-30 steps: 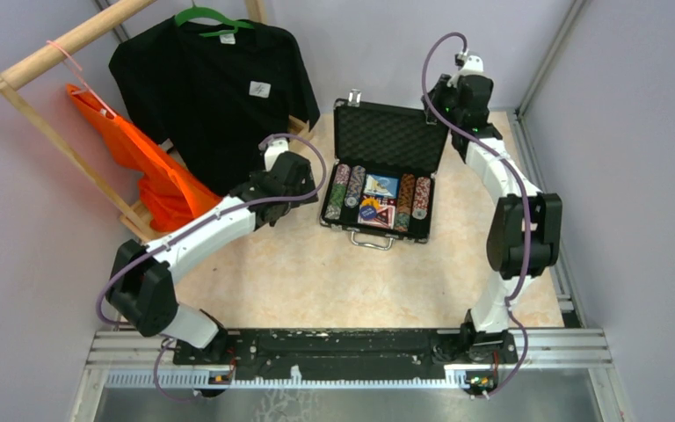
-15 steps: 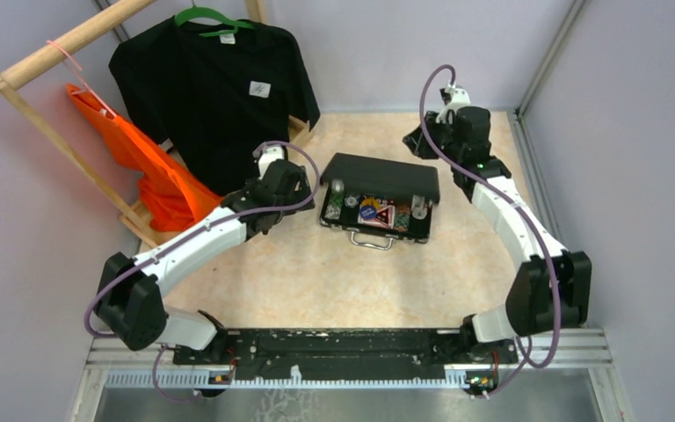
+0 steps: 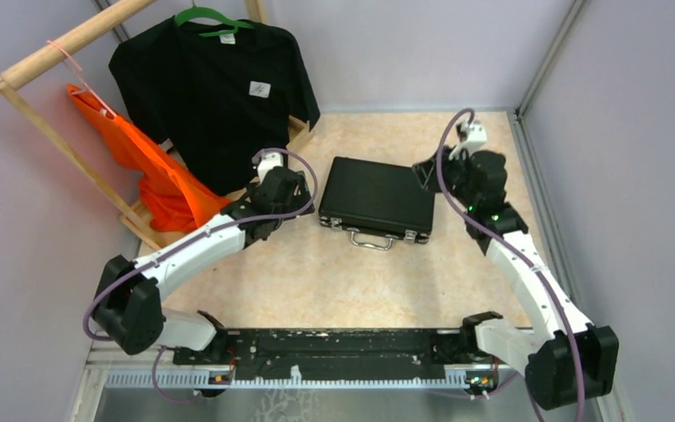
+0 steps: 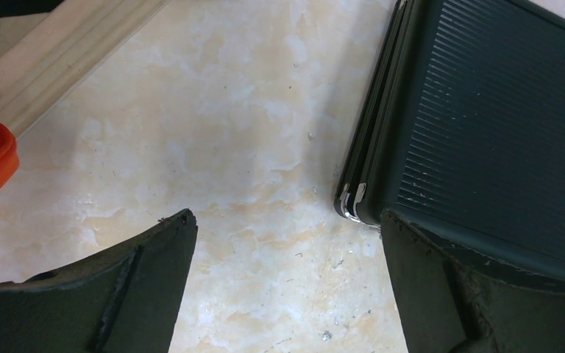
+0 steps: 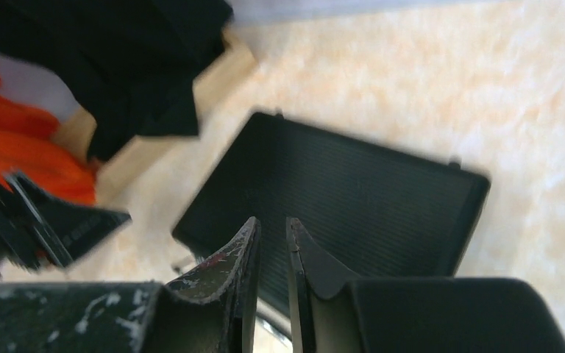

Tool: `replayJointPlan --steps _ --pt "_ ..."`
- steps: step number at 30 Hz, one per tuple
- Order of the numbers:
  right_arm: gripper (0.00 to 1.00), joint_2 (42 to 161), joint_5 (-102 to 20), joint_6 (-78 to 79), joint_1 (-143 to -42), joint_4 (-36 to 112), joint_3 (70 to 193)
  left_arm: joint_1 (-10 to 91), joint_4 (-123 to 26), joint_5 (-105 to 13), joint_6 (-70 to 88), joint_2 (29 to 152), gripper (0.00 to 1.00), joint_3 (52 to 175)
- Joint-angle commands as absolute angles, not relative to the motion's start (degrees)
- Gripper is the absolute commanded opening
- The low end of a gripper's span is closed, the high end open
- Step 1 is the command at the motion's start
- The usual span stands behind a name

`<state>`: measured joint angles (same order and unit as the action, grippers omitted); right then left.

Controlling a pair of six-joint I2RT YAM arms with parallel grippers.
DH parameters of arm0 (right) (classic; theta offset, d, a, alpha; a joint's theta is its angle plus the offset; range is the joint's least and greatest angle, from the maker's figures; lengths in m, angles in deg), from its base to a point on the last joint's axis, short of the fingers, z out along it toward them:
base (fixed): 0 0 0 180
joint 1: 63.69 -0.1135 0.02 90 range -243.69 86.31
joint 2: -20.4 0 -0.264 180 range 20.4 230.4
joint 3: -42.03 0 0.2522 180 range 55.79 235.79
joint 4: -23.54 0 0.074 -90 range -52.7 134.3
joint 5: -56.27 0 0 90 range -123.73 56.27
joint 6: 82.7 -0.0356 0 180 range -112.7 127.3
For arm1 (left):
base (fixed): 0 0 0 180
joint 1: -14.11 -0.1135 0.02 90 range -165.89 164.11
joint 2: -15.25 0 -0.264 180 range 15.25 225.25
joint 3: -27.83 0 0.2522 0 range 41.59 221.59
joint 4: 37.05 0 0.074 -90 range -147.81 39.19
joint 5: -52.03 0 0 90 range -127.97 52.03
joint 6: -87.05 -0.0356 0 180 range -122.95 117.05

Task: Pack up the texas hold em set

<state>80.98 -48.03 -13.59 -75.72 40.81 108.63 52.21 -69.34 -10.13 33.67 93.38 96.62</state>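
1. The lid of the case (image 3: 376, 198) has dropped from upright to flat, and the right arm has swung from behind the case to its 3 o'clock side.
2. The case lies mid-table (image 3: 316, 281), handle (image 3: 371, 239) at 6 o'clock.
3. Left jaws: fully spread, empty, at the case's 9 o'clock edge.
4. Right jaws: nearly closed, thin gap, empty.
5. Done: contents enclosed. Probably left: the latches (image 3: 410, 234), whose state cannot be told.

Bare table (image 3: 316, 272) in front of closed case (image 3: 378, 195); T-shirt (image 3: 211, 97), wooden rack (image 3: 70, 40) crowd far-left corner.
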Motion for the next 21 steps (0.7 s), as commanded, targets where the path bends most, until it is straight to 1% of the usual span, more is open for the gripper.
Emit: replayJointPlan --steps 1,5,7,10,11,15,21 --pt "0.2 74.0 -43.1 -14.9 -79.7 35.6 97.0 51.9 -62.7 -10.7 33.5 95.8 0.99 95.8" --pt "0.2 63.3 -40.4 -19.8 -81.6 27.5 81.9 52.0 -56.2 -16.1 31.5 99.2 0.97 96.3" --pt "0.2 58.1 -39.8 -21.2 -81.7 25.8 76.7 52.0 -53.3 -17.0 29.6 100.8 0.95 96.9" --pt "0.2 52.9 -37.2 -20.4 -81.7 31.1 74.6 52.0 -52.0 -17.8 25.1 104.6 0.9 100.5" --pt "0.2 52.0 -36.1 -20.1 -81.7 33.9 74.4 52.1 -52.2 -18.3 24.3 106.0 0.89 102.0" --pt "0.19 49.6 -33.5 -20.5 -81.7 35.7 71.3 52.5 -53.8 -17.7 24.2 110.1 0.89 106.1" --pt "0.19 47.8 -33.5 -20.5 -81.7 37.5 68.5 53.2 -55.0 -16.6 24.7 113.4 0.9 110.1"
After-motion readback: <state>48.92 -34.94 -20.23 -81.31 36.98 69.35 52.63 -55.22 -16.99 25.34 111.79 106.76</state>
